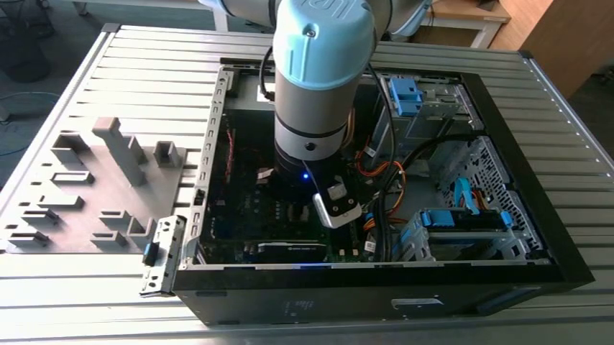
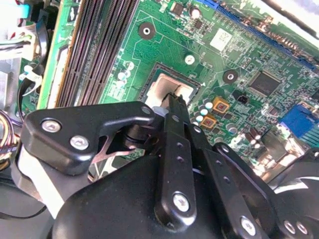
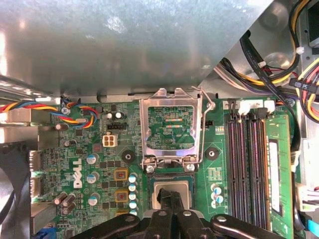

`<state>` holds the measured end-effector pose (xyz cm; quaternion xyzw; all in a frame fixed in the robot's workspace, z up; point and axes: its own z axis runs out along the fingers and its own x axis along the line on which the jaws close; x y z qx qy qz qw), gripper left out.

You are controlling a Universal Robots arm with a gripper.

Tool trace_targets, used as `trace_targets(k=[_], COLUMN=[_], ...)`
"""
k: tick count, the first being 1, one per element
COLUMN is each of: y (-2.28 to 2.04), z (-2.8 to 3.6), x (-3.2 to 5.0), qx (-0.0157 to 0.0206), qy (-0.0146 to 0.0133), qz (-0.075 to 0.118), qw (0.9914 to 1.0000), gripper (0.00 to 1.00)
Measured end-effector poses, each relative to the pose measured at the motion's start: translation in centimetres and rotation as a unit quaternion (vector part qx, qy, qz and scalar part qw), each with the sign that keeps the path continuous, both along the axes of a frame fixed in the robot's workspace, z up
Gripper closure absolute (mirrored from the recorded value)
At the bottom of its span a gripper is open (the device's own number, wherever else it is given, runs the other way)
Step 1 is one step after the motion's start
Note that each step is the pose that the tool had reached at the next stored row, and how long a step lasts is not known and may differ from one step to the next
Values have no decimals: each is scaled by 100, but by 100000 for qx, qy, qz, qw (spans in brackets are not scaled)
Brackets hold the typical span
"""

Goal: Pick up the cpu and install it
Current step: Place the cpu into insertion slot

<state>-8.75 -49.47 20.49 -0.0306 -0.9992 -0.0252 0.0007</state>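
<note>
The cpu (image 3: 172, 187) is a pale silvery square lying flat in the motherboard socket; in the second wrist view the cpu (image 2: 164, 88) shows inside the black socket frame. My gripper (image 3: 172, 198) hangs right over it, its two black fingers pressed together with nothing visible between them, tips at the chip's top; the gripper (image 2: 174, 101) covers part of the chip. The socket's metal load plate (image 3: 172, 127) stands flipped open beside the socket, its lever (image 3: 207, 104) raised. In the exterior view the arm (image 1: 312, 108) reaches down into the open computer case (image 1: 537, 237).
Empty memory slots (image 3: 249, 164) run beside the socket. Cable bundles (image 3: 279, 74) and a metal panel (image 3: 124, 45) crowd the far side. Blue drive brackets (image 1: 461, 219) sit at the exterior view's right. A grey tray of blocks (image 1: 96, 187) lies outside the case, at the exterior view's left.
</note>
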Motion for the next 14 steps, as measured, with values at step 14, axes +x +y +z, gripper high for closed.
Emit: trace_targets(k=[14], y=[0], z=[-31], x=[-1], qx=[63], qy=[-406], qz=[1], qw=[99999], gripper=[89])
